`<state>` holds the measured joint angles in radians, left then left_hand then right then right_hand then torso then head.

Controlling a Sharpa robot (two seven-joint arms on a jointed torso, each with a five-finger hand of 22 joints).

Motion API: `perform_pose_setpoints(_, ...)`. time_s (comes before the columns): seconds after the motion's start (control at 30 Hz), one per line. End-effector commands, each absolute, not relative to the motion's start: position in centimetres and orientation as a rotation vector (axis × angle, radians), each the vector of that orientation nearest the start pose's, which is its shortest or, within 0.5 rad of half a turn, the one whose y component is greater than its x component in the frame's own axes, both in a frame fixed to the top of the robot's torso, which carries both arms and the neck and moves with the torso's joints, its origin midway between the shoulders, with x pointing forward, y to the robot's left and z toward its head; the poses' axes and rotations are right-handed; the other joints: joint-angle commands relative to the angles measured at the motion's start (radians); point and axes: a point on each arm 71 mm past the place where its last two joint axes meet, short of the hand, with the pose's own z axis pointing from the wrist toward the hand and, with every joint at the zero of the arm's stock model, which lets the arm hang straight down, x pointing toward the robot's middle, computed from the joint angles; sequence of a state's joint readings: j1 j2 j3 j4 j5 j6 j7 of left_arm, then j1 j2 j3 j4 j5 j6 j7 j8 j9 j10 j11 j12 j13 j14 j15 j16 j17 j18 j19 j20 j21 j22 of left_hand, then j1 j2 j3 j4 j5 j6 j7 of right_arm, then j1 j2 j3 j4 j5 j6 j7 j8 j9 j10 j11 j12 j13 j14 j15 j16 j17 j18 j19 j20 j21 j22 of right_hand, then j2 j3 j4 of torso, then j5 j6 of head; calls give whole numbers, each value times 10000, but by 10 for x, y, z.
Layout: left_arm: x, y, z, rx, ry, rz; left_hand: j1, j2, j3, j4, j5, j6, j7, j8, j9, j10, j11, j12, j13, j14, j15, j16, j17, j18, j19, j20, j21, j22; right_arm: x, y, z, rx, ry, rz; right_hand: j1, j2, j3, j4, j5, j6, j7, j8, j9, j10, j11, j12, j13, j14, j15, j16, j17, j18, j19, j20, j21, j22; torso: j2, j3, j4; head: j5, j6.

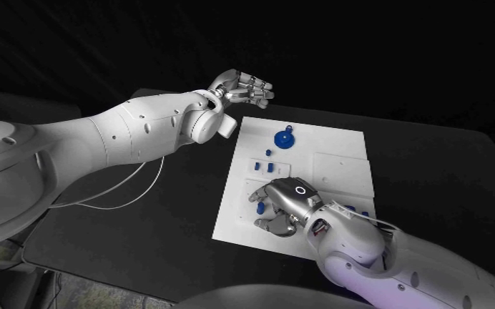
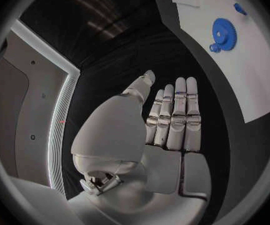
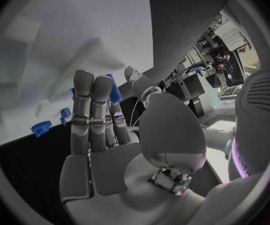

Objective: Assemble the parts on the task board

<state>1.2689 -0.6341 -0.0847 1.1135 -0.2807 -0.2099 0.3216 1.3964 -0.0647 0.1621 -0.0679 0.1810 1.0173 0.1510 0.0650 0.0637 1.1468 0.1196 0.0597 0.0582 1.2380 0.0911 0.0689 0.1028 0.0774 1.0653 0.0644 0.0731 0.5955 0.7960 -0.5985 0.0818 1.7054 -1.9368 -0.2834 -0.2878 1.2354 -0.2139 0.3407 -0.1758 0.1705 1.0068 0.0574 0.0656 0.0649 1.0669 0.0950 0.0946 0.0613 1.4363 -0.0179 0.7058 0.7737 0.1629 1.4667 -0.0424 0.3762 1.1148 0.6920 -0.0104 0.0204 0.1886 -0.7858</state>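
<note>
The white task board (image 1: pixel 335 148) lies mid-table. A blue gear (image 1: pixel 285 139) stands near its far end, and the left wrist view shows the blue gear (image 2: pixel 224 34) on the board (image 2: pixel 250 75). Small blue parts (image 1: pixel 269 169) sit along the board's left side. My right hand (image 1: pixel 286 205) is low over the board's near left part. In the right wrist view a blue part (image 3: pixel 114 89) shows behind its fingers. My left hand (image 1: pixel 243 88) hovers beyond the board's far left corner; its fingers (image 2: pixel 175 115) are straight and hold nothing.
Two more blue parts (image 3: pixel 41 127) stand by the board's edge close to my right hand. A white cable (image 1: pixel 114 198) loops over the black table at the left. My left forearm (image 1: pixel 154 126) hangs above the table left of the board.
</note>
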Motion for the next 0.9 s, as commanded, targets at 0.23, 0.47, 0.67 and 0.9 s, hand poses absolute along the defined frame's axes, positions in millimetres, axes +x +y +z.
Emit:
perform_pose_setpoints(0.23, 564, 216, -179, -8077, 15254, -13324, 17, 63, -57, 78, -83, -67, -17, -10, 12, -70, 15, 17, 8, -65, -7, -32, 18, 15, 17, 72, 12, -165, 357, -48, -252, -2722, 15668, 9078, 399, -199, -538, 627, -19, -260, -42, -19, 12, -558, 50, 641, -2, -95, 77, -3, -212, 310, 374, 106, -339, -351, -13, 10, 14, -115, 128)
perform_pose_setpoints(0.47, 564, 221, -180, -8116, 15203, -13235, 17, 63, -57, 78, -83, -67, -17, -10, 12, -70, 15, 17, 8, -65, -7, -32, 18, 15, 17, 72, 12, -165, 372, -68, -234, -1599, 15663, 9358, 239, 144, -576, 672, 268, -22, 336, -22, 12, 102, -144, 822, -16, 21, -52, 108, -254, 208, 405, 7, 208, -153, -30, 22, -14, -369, 316)
perform_pose_setpoints(0.67, 564, 231, -182, -8247, 15119, -13014, 37, 58, -78, 86, -72, -49, -24, -7, 13, -52, 8, 18, 8, -41, -17, -28, 26, 14, 48, 63, 35, -261, 397, -110, -213, 621, 16606, 9614, -415, 565, -525, 1042, 703, 1068, 381, 150, 151, 2321, -701, 1122, 106, 179, -380, 211, -212, -169, 452, -234, 1249, 290, -89, -9, -57, -746, 558)
perform_pose_setpoints(0.9, 562, 247, -189, -8425, 15093, -12748, 41, 75, -35, 103, -61, 161, -90, -1, 15, 159, -65, 13, 5, -39, -34, -30, 32, -4, 43, 47, 43, -294, 422, -165, -199, 2530, 18296, 8849, -585, 1160, -2528, 1487, 1554, 1632, -7, 2, 707, 2810, -1255, 3763, 3667, 240, -821, 414, 116, -798, 467, -801, 2607, 880, -267, 4, -209, -1118, 419)
